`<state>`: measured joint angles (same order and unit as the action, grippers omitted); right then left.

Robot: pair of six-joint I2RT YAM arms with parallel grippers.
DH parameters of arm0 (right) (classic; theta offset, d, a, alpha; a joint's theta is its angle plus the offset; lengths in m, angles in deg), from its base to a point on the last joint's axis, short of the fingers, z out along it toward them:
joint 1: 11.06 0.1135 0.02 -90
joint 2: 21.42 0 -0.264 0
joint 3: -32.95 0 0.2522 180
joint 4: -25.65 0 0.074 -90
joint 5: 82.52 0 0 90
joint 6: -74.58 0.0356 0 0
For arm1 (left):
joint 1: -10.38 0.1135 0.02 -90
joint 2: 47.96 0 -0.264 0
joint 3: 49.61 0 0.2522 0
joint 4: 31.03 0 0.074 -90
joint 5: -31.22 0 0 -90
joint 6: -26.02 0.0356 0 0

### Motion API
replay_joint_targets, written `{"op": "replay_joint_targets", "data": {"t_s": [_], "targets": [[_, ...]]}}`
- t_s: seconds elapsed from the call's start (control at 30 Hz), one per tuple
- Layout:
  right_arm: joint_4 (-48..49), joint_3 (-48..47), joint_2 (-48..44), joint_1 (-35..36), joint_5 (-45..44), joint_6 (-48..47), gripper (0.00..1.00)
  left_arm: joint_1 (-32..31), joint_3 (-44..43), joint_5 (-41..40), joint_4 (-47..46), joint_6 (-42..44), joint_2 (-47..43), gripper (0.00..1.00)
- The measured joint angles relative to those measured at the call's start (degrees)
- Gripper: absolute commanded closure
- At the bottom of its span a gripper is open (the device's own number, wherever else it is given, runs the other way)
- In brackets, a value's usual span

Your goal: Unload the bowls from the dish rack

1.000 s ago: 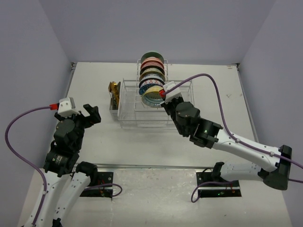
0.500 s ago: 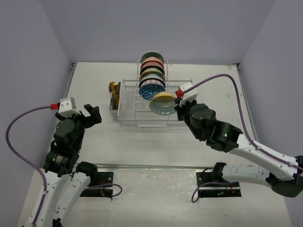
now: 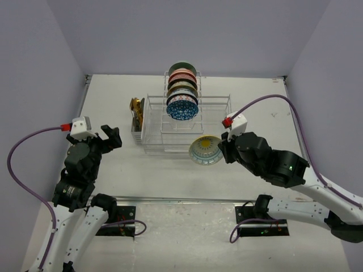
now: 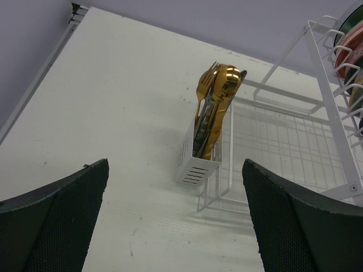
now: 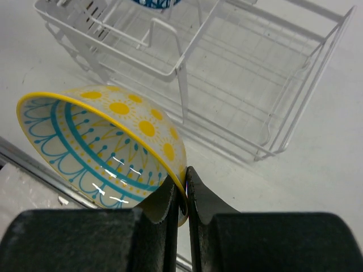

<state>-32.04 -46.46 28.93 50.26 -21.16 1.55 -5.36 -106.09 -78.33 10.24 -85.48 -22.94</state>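
Note:
My right gripper [image 5: 184, 180] is shut on the rim of a yellow-rimmed bowl [image 5: 102, 141] with teal lines and yellow dots. In the top view this bowl [image 3: 205, 149] hangs in the air just in front of the white wire dish rack [image 3: 218, 122], near its front right corner, and the right gripper [image 3: 222, 152] is beside it. Several more bowls [image 3: 182, 90] stand on edge in the rack's upright slots, the blue-and-white one nearest. My left gripper [image 3: 109, 137] is open and empty, left of the rack.
A small white utensil holder [image 4: 198, 164] with gold cutlery [image 4: 218, 85] hangs on the rack's left side; it also shows in the top view [image 3: 136, 116]. The rack's low wire basket [image 5: 244, 85] lies behind the held bowl. Walls stand left, right and behind.
My right gripper has lifted the yellow-rimmed bowl out of the rack's slots and carried it right and toward the near side, past the rack's front. The left arm has not moved.

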Motion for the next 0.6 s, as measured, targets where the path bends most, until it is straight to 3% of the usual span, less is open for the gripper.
{"op": "replay_joint_targets", "data": {"t_s": [0.43,0.6], "targets": [[-8.1,9.0,-2.3,-2.5,12.7,7.3,1.00,0.0,0.0,1.3,0.0,0.0,0.0,0.00],[-7.5,12.8,0.4,-7.3,18.3,9.3,1.00,0.0,0.0,1.5,-0.1,0.0,-0.3,0.00]]}}
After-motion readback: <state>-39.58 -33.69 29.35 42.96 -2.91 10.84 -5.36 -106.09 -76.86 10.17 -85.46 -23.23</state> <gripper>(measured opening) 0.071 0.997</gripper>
